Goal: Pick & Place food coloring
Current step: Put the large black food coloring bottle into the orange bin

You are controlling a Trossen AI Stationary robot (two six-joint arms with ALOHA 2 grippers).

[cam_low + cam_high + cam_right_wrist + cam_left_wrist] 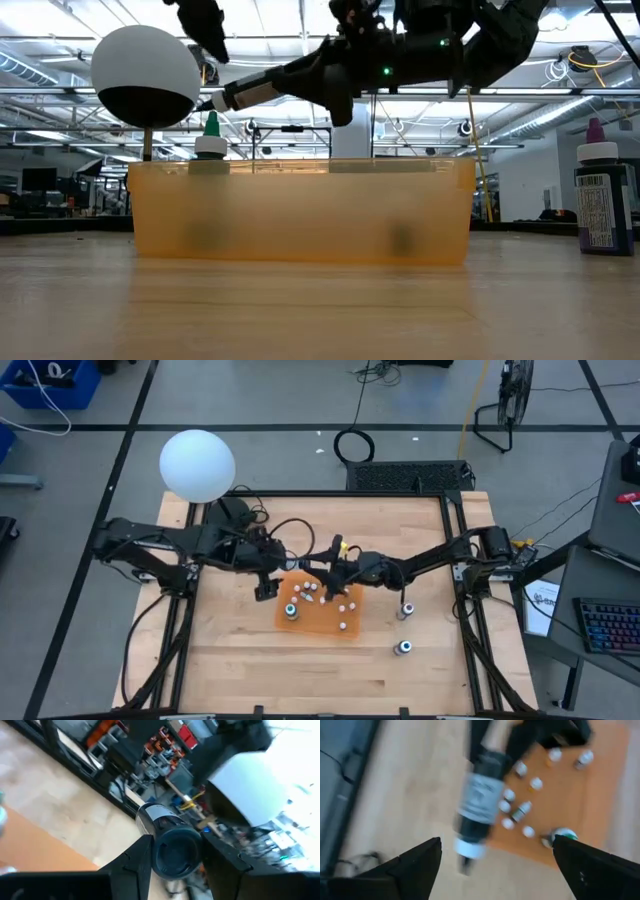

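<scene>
I am seeing the right gripper (172, 852) hanging over the back edge of the orange tray (322, 622), its fingers (131, 862) clamping a dark bottle (167, 840) by the body. In the left wrist view that bottle (477, 810) is lying tilted in the air, white cap end toward the wooden table (250, 670). The left gripper (265, 588) is hovering just beside the tray's left back corner, its fingers (410, 867) spread wide and holding nothing.

Inside the tray I am counting several tiny white-topped bottles (318, 593) scattered about, and a larger teal-topped bottle (291, 610) standing near the left side. Two more larger bottles are standing on the table right of the tray: one (406, 609) just beside it, another (403, 648) nearer the front edge.
</scene>
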